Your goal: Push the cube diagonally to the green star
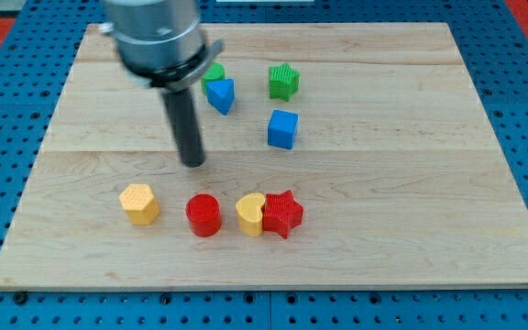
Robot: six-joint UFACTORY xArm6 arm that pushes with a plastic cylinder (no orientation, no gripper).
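Board looks like pale matt wood with visible grain, blue cube is smooth matt plastic, rod dull dark metal.

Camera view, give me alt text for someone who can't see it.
My tip rests on a wooden board, left of the blue cube, below the green star. Yellow and red blocks line the view's bottom.

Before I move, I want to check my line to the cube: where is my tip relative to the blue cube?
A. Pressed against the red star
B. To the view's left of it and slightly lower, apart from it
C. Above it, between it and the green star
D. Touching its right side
B. My tip stands on bare board to the view's left of the blue cube, with a clear gap between them; the green star is above the cube.
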